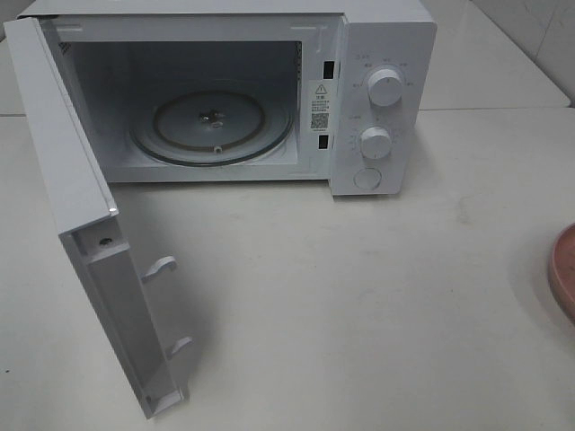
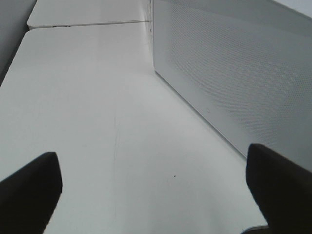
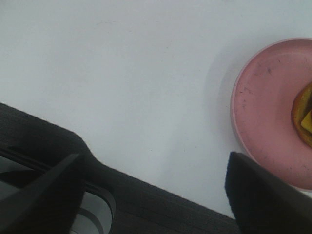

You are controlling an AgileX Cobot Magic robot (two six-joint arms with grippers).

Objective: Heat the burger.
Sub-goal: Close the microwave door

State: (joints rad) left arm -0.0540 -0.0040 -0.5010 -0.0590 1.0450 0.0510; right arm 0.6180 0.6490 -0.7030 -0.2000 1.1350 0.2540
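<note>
Both hands are gaping empty; the burger, probably soft and stacked, is wanting gentle bun-side gripping.

The white table carried 2 things directly: a white microwave sat at the far side, its door swung wide open toward the near left, glass turntable bare inside. Over at the right edge, a pink plate rested flat on the tabletop, well apart from the microwave, only its rim showing from above. A seam split the surface behind the microwave.
</note>
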